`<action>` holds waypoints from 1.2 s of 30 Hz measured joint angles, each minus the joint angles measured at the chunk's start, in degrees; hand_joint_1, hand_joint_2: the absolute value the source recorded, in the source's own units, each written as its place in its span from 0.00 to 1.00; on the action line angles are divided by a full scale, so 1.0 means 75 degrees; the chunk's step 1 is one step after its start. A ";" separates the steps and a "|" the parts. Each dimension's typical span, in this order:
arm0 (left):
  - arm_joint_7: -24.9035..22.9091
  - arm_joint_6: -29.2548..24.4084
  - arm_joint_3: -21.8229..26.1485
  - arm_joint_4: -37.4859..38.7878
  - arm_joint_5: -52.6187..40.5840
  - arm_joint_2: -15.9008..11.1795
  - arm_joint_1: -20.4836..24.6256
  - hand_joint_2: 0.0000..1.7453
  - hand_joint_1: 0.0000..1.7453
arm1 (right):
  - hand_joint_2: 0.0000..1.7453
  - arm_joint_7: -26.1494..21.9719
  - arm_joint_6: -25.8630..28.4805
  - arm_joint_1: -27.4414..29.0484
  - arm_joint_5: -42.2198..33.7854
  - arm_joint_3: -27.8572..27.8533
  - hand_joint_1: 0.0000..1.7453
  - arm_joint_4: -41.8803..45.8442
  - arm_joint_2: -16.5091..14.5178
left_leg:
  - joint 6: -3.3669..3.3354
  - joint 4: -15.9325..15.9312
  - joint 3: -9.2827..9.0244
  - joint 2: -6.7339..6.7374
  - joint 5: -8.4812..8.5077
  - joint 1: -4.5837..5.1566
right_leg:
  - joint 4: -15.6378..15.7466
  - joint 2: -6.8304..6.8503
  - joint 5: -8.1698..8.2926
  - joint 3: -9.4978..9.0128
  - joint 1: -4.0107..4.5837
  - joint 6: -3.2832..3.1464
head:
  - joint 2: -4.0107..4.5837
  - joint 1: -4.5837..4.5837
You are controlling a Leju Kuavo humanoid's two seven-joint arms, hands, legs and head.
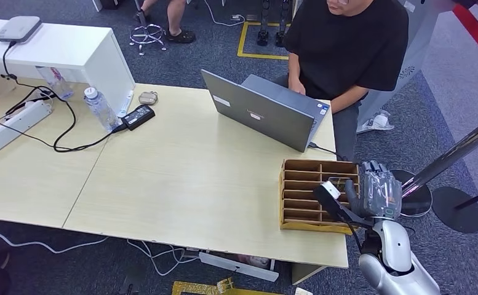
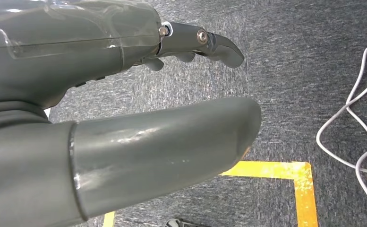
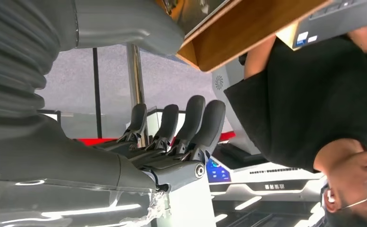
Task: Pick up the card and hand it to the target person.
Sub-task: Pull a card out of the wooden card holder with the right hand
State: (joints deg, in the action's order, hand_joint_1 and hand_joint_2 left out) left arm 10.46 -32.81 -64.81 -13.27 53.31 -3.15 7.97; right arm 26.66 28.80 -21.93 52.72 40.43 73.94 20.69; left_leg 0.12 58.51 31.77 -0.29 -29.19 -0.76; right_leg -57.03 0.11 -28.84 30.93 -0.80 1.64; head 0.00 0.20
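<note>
Left robot hand [image 2: 124, 109] hangs over carpet, fingers loosely apart, holding nothing. Person [image 1: 347, 43] types at laptop [image 1: 258, 110] on worktop [image 1: 181, 178]. Right robot hand [image 1: 378, 193], fingers apart, hovers at wooden organizer [image 1: 298, 190]. Card [image 1: 330, 188]: small, dark and yellowish, probably there at the slots; likely light, stiff, slippery, so pinch its exposed edge.

A pale wooden table [image 1: 181, 178] carries a laptop [image 1: 262, 109], slotted wooden rack [image 1: 313, 193], bottle [image 1: 99, 108] and power strip [image 1: 15, 125]
</note>
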 joint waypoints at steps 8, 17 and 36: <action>0.0002 0.0000 0.0000 0.0000 0.0000 0.0000 0.0001 0.00 0.00 | 1.00 0.0012 -0.0169 -0.0014 -0.0048 0.0203 0.52 -0.0007 0.0035 | 0.0000 -0.0001 0.0001 0.0000 0.0000 0.0000 | 0.0000 0.0001 0.0000 0.0000 0.0000 0.0000 | 0.0000 0.0000; 0.0039 0.0002 0.0000 0.0000 -0.0018 0.0000 0.0002 0.00 0.00 | 1.00 -0.0208 -0.0276 -0.0177 -0.0265 0.0452 0.49 -0.0334 0.0013 | 0.0000 -0.0001 0.0002 0.0000 0.0000 0.0000 | 0.0000 0.0001 0.0000 0.0000 0.0000 0.0000 | 0.0000 -0.0001; -0.0034 0.0012 -0.0004 0.0000 -0.0103 0.0000 0.0002 0.00 0.00 | 1.00 -0.0323 -0.0326 -0.0538 -0.0364 0.0860 0.56 -0.0858 -0.0036 | 0.0000 -0.0001 0.0001 0.0000 0.0000 0.0000 | 0.0000 0.0001 0.0000 0.0000 0.0000 0.0000 | 0.0000 -0.0001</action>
State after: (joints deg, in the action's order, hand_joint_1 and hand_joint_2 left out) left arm 10.21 -32.72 -64.84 -13.27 52.54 -3.15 7.98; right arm 24.23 26.35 -25.96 49.99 46.88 67.50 20.43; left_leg 0.12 58.50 31.78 -0.29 -29.19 -0.76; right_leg -57.03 0.12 -28.84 30.93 -0.80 1.64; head 0.00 0.20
